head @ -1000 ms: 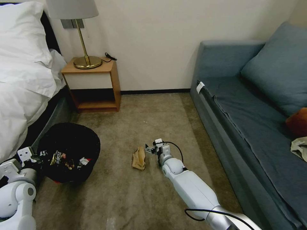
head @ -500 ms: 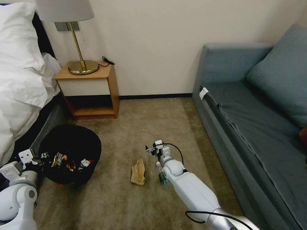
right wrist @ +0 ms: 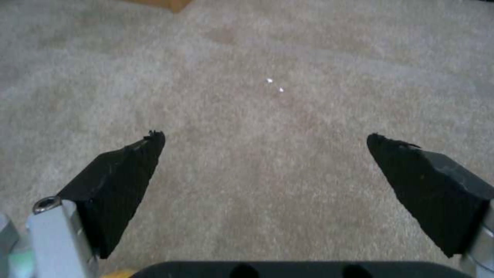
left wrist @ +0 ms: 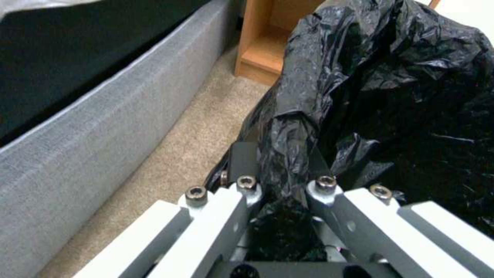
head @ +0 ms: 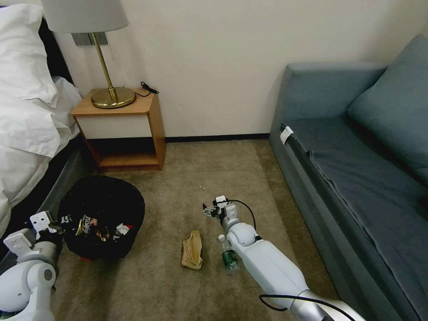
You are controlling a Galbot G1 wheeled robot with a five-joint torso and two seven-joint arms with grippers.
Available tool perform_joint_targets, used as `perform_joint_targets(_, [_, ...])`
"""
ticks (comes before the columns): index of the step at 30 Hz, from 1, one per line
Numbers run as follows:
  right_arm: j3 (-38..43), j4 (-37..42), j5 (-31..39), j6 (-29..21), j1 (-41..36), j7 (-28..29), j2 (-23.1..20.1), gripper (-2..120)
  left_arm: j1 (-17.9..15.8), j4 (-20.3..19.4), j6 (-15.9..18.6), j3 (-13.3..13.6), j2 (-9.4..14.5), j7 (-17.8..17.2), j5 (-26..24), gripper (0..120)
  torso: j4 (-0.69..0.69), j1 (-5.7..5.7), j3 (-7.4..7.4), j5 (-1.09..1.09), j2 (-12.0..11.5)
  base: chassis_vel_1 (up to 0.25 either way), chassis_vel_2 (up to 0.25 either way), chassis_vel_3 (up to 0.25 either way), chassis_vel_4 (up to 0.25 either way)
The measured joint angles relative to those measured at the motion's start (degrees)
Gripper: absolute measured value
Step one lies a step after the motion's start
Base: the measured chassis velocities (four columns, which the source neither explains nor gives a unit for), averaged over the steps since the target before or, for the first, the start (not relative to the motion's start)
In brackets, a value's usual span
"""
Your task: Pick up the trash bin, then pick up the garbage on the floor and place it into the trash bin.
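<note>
Your left gripper [left wrist: 280, 181] sits low at the robot's left, by the bed [head: 26, 111], and its fingers [left wrist: 242, 162] are clamped on a fold of the black liner at the near rim of the bin [head: 104, 196]; the left wrist view shows the crinkled plastic pinched between the two dark pads. The bin hangs from it above the carpet [head: 200, 169] in front of the nightstand [head: 120, 129], and you can see wrappers [head: 93, 226] already lying inside it. Your right gripper [head: 208, 210] reaches out over the middle of the carpet, its fingers [right wrist: 123, 181] spread wide with nothing between them, only bare carpet below in the right wrist view. Two pieces of garbage lie on the floor nearer the robot than that gripper: the tan paper [head: 192, 249] is a little to the left of the right arm, and the bottle [head: 228, 257] lies just beside the arm's white forearm [head: 267, 267], between the paper and the arm. The sofa [head: 356, 178] runs along the right side, well apart from both pieces.
</note>
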Motion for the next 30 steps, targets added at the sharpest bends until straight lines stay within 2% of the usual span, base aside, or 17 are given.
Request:
perform_joint_targets(3, [-0.9,0.9,1.1,-2.8,0.3,0.8,-0.4,100,0.0,-0.3,0.0,-0.3,0.1,0.0,-0.2,4,0.0,0.0,0.0,0.0,0.0,0.0,0.0,0.0,0.0])
perform_joint_targets(5, [-2.0,2.5,2.6,-7.0,0.5,1.8,-1.2,100,0.1,-0.3,-0.3,-0.4,0.2,0.0,-0.3,4,0.0,0.0,0.0,0.0,0.0,0.0,0.0,0.0,0.0])
perform_joint_targets(6, [-2.0,2.5,2.6,-7.0,0.5,1.8,-1.2,100,0.1,-0.3,-0.3,-0.4,0.2,0.0,-0.3,4,0.0,0.0,0.0,0.0,0.0,0.0,0.0,0.0,0.0])
perform_joint_targets(8, [-4.0,6.0,5.6,-13.7,0.1,4.3,-3.1,100,0.2,0.0,-0.8,-0.4,0.2,0.1,-0.3,4,0.0,0.0,0.0,0.01,0.0,0.0,0.0,0.0,0.0])
perform_joint_targets(9, [-4.0,6.0,5.6,-13.7,0.1,4.3,-3.1,100,0.2,0.0,-0.8,-0.4,0.2,0.1,-0.3,4,0.0,0.0,0.0,0.01,0.0,0.0,0.0,0.0,0.0])
perform_joint_targets(10, [-5.5,8.7,7.4,-17.5,-0.3,6.1,-4.8,100,0.2,0.2,-1.1,0.0,0.1,0.1,-0.2,4,0.0,0.0,0.0,0.0,0.0,0.0,0.0,0.0,0.0])
perform_joint_targets(11, [-5.5,8.7,7.4,-17.5,-0.3,6.1,-4.8,100,0.2,0.2,-1.1,0.0,0.1,0.1,-0.2,4,0.0,0.0,0.0,0.0,0.0,0.0,0.0,0.0,0.0])
perform_joint_targets(12, [-6.4,11.1,9.4,-20.7,-0.6,7.8,-6.1,100,0.2,0.4,-1.1,0.2,0.1,0.2,-0.2,4,-0.01,0.0,0.0,0.0,0.0,0.0,0.0,0.0,0.0])
perform_joint_targets(13, [-6.4,11.1,9.4,-20.7,-0.6,7.8,-6.1,100,0.2,0.4,-1.1,0.2,0.1,0.2,-0.2,4,-0.01,0.0,0.0,0.0,0.0,0.0,0.0,0.0,0.0])
perform_joint_targets(15, [-7.4,15.6,14.5,-26.1,-1.4,12.2,-8.1,100,-0.4,0.8,-1.2,0.4,0.3,0.2,-0.1,4,-0.01,0.0,0.0,0.0,0.0,0.0,0.0,0.0,0.0])
perform_joint_targets(16, [-7.7,16.9,16.0,-27.2,-1.8,13.6,-8.7,100,-0.6,1.1,-1.2,0.5,0.5,0.2,-0.1,4,-0.01,0.0,0.0,0.0,0.0,0.0,0.0,0.0,0.0])
perform_joint_targets(23, [-8.4,22.2,20.9,-30.5,-6.3,18.7,-11.3,100,-1.2,1.6,-1.3,0.8,2.0,0.3,-0.1,4,-0.02,0.0,0.0,0.0,0.0,0.0,0.0,0.0,0.0])
perform_joint_targets(30, [-8.3,23.2,21.0,-31.1,-8.8,19.0,-11.9,100,-1.1,1.7,-0.9,1.0,2.6,0.1,-0.2,4,-0.01,0.0,0.0,0.0,0.0,0.0,0.0,0.0,0.0])
